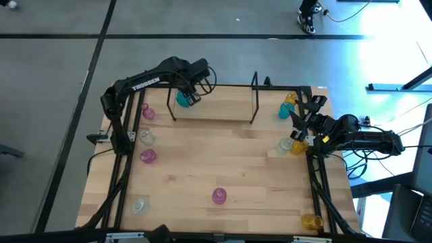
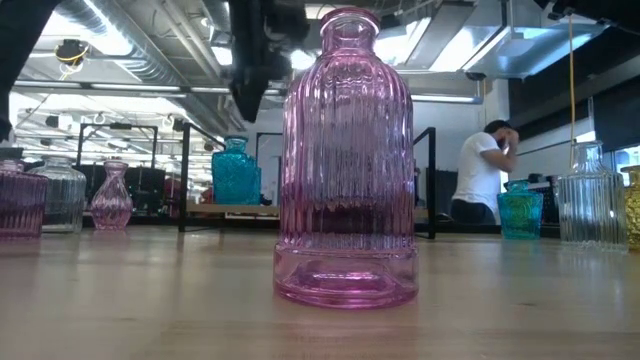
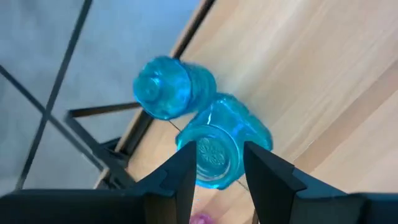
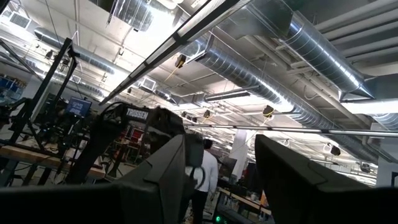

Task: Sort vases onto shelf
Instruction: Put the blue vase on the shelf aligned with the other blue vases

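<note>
The wooden table (image 1: 223,162) carries everything, and the low light-wood shelf (image 1: 214,108) with its black wire end frames stands along the table's far edge, between the two arms.

The left arm (image 1: 138,84) reaches from the table's left side over the shelf's left end. The left gripper (image 3: 217,171) hangs directly above a teal vase (image 3: 217,143) standing on the shelf plank there, its fingers (image 3: 180,180) spread to either side of the vase's rim, apart and not clamped on the glass. In the left wrist view a second teal shape shows just beside that vase, touching it; I cannot tell whether it is another vase or a reflection.

The right arm (image 1: 368,138) lies at the table's right edge. The right gripper (image 4: 221,177) points up at the ceiling, fingers apart with nothing between them.

Vases stand scattered over the table. A ribbed pink vase (image 2: 347,165) stands upright near the front edge. Two pink ones and a clear one sit along the left side, with another clear one in the front left corner. A teal vase (image 1: 284,112) and a yellow vase (image 1: 290,100) stand near the shelf's right end, a clear and a yellow one near the right arm, and a yellow vase (image 1: 310,220) in the front right corner.

A person (image 2: 480,175) in a white shirt is in the room behind the table.
</note>
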Controlling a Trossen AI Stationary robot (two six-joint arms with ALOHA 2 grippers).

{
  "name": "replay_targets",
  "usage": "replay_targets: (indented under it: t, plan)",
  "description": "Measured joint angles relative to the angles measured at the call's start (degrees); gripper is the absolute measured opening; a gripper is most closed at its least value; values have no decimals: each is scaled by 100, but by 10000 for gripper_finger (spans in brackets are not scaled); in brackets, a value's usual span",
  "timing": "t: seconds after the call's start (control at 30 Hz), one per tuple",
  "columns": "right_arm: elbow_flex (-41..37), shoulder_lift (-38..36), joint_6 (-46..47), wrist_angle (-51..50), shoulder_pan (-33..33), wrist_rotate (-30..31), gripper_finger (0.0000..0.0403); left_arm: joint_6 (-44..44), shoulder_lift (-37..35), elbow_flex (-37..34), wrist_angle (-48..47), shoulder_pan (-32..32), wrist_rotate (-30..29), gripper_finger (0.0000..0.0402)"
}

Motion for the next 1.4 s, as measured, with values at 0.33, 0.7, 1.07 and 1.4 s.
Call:
replay_targets:
  t: [0.33,0.7,1.07,1.4]
  plan:
    - [0,0,-2,-15,0,57,179,621,-316,37,1248,-562,107,126]
    - [0,168,-7,-50,2,824,179,1505,-316,-39,2684,-1149,1569,126]
    - [744,1190,-125,-1455,1,2597,179,1700,-953,-2192,4931,-1246,2138,126]
    - [1567,2329,163,-2250,0,4508,179,2151,-2565,-5344,8620,-1275,3212,126]
